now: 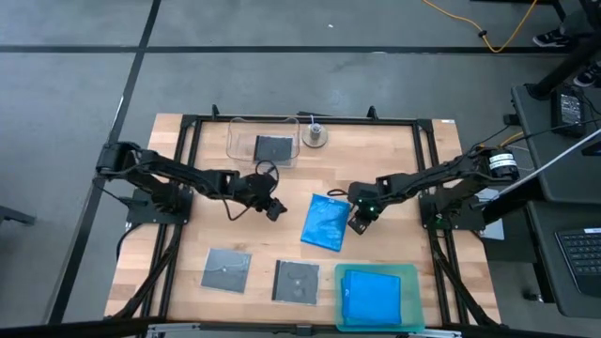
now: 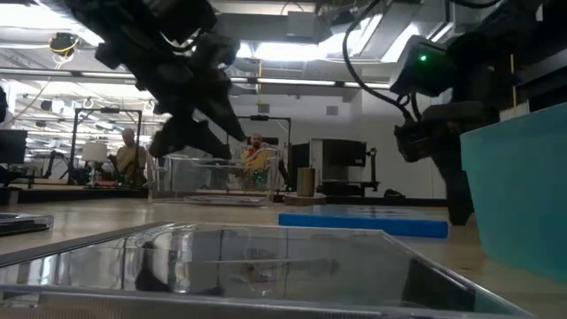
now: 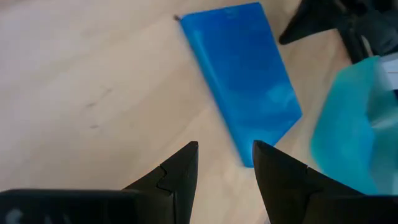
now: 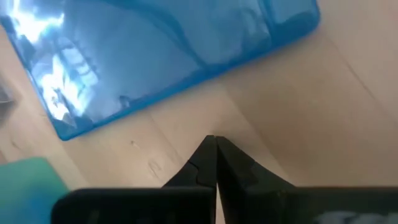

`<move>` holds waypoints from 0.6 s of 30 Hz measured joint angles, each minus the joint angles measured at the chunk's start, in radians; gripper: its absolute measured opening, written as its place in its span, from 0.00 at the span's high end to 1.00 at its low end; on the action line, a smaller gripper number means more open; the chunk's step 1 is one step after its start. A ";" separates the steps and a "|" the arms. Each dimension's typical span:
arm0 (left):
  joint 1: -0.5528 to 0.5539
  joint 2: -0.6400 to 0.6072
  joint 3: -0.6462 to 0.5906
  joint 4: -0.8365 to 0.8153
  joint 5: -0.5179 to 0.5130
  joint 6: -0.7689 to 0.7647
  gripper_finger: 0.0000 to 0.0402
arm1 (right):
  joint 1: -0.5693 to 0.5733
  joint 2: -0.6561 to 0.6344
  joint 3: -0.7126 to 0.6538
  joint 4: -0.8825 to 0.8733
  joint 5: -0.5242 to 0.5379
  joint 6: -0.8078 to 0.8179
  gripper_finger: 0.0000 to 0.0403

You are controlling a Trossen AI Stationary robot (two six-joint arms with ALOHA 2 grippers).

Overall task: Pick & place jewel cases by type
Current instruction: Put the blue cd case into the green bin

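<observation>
One bright blue jewel case (image 1: 325, 222) lies flat on the wood in the middle of the table; it also shows in the left wrist view (image 3: 242, 74) and the right wrist view (image 4: 168, 56). My left gripper (image 1: 274, 208) is open and empty, raised above the table to the case's left (image 3: 225, 158). My right gripper (image 1: 360, 223) is shut and empty, low beside the case's right edge (image 4: 216, 155). Blue cases (image 1: 369, 296) lie stacked in the teal tray (image 1: 408, 277). Two grey-black cases (image 1: 226, 270) (image 1: 296, 281) lie flat near the front edge. A third grey-black case (image 1: 272, 147) lies in the clear tub (image 1: 237, 127).
A small round cup-like object (image 1: 315, 137) stands beside the tub at the far edge. A black frame rail (image 1: 188, 122) runs around the table top. People sit in the room behind the table (image 2: 131, 152). Bare wood lies between the tub and the blue case.
</observation>
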 joint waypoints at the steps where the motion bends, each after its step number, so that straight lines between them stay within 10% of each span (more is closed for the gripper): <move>1: -0.002 0.020 0.000 0.031 0.003 -0.007 0.64 | -0.009 0.006 0.000 0.007 -0.010 -0.017 0.99; 18: -0.020 0.146 0.000 0.140 0.049 -0.130 0.64 | -0.114 0.141 0.004 0.333 -0.065 -0.074 0.99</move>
